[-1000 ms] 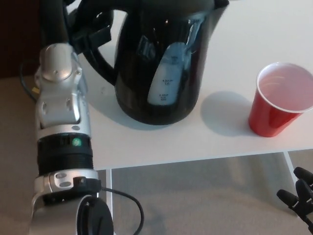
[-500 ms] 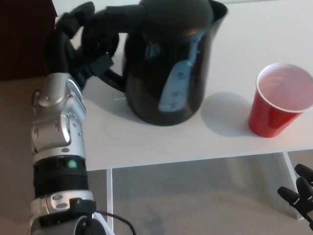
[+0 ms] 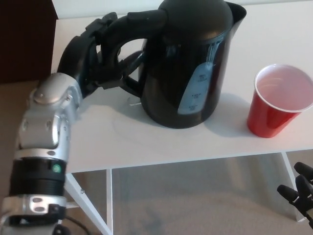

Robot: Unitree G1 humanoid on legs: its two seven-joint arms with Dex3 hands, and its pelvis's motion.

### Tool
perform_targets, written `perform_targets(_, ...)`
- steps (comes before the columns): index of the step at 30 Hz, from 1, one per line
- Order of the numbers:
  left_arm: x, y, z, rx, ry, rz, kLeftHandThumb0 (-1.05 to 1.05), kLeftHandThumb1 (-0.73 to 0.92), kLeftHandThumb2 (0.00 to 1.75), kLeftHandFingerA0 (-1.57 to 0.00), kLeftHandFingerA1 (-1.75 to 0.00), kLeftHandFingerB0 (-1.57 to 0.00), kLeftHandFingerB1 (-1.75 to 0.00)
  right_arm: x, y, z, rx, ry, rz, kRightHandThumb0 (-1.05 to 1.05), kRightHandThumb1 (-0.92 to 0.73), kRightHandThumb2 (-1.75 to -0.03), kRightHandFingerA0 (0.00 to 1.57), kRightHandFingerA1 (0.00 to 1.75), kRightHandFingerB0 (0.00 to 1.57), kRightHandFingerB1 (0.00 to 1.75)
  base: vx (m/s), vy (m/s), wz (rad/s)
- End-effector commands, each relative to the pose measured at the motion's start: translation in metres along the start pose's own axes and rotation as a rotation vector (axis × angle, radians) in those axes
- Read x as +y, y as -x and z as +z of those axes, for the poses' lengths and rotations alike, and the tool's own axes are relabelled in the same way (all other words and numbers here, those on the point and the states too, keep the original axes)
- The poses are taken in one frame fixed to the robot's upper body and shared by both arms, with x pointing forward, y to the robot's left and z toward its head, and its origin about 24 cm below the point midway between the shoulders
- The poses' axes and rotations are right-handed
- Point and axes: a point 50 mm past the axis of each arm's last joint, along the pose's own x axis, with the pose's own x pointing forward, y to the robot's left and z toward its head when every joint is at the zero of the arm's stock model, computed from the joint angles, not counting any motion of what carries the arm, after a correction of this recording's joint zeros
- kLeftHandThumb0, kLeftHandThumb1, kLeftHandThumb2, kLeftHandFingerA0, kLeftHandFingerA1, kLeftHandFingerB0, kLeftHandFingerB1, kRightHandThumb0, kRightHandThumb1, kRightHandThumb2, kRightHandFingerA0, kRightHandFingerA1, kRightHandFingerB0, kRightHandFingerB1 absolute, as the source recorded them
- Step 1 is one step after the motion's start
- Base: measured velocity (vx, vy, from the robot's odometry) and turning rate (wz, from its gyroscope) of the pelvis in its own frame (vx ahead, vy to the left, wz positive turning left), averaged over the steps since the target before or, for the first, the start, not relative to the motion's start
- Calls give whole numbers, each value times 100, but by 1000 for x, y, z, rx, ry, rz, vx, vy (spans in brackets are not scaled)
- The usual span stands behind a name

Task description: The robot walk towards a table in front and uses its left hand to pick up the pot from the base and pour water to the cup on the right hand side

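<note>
L hand (image 3: 93, 56) wrapped on pot (image 3: 188, 63) handle, fingers closed round it. Pot upright on white table (image 3: 122, 142), center, spout toward red cup (image 3: 276, 100). Cup stands just right of pot, apart. R hand (image 3: 301, 193) low at right edge, below table; finger state can't tell.
</note>
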Motion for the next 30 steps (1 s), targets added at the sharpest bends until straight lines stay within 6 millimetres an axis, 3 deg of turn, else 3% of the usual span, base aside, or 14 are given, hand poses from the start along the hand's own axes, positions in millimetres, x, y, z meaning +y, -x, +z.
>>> perform_targets(1,5,2,16,61,-98,-147,-70,37,71,0,0,0,0,-2,0,6,-13,28,-4,-46,-51,-59,44,84,44,56,0,0,0)
perform_targets(3,15,3,30,72,-208,-161,-67,39,73,0,0,0,0,-2,-1,7,-13,26,-7,-47,-49,-59,46,86,49,58,0,0,0)
perform_targets(6,18,3,33,79,-216,-168,-67,39,73,0,0,0,0,-2,-1,8,-12,22,-8,-47,-49,-59,46,86,49,58,0,0,0)
perform_targets(7,25,6,39,87,-258,-181,-70,46,55,0,0,0,0,-2,-1,8,-12,25,-7,-43,-50,-60,46,84,44,56,0,0,0)
perform_targets(8,33,9,46,101,-309,-197,-70,46,55,0,0,0,0,-1,-2,8,-12,29,-6,-43,-50,-60,46,84,44,56,0,0,0)
perform_targets(12,36,10,47,108,-321,-207,-70,46,55,0,0,0,0,-1,-2,9,-12,31,-5,-43,-50,-60,46,84,44,56,0,0,0)
perform_targets(14,59,26,46,119,-319,-168,-77,46,55,0,0,0,0,1,-3,10,-13,34,0,-41,-52,-61,47,86,46,56,0,0,0)
perform_targets(18,67,31,43,117,-302,-154,-82,45,56,0,0,0,0,0,-3,10,-10,32,-1,-42,-51,-60,48,87,47,57,0,0,0)
perform_targets(20,98,56,33,104,-246,-67,-90,47,56,0,0,0,0,3,-5,5,4,26,-4,-41,-53,-60,51,89,52,60,0,0,0)
perform_targets(21,106,64,29,108,-235,-50,-96,43,64,0,0,0,0,1,-4,1,13,20,-9,-41,-52,-60,52,89,53,60,0,0,0)
perform_targets(23,106,65,29,106,-233,-50,-96,43,64,0,0,0,0,1,-4,1,14,19,-9,-41,-52,-60,52,89,53,60,0,0,0)
perform_targets(24,131,95,15,70,-173,17,-92,49,61,0,0,0,0,-1,-3,-2,21,20,-12,-41,-51,-61,51,90,52,62,0,0,0)
perform_targets(26,142,112,6,42,-149,67,-88,53,58,0,0,0,0,-2,-2,-3,24,24,-12,-41,-51,-60,49,88,50,62,0,0,-3)
perform_targets(30,167,177,-42,-12,-14,291,-77,56,58,0,0,0,0,-6,2,-10,47,41,-26,-44,-48,-60,45,82,43,56,0,0,2)
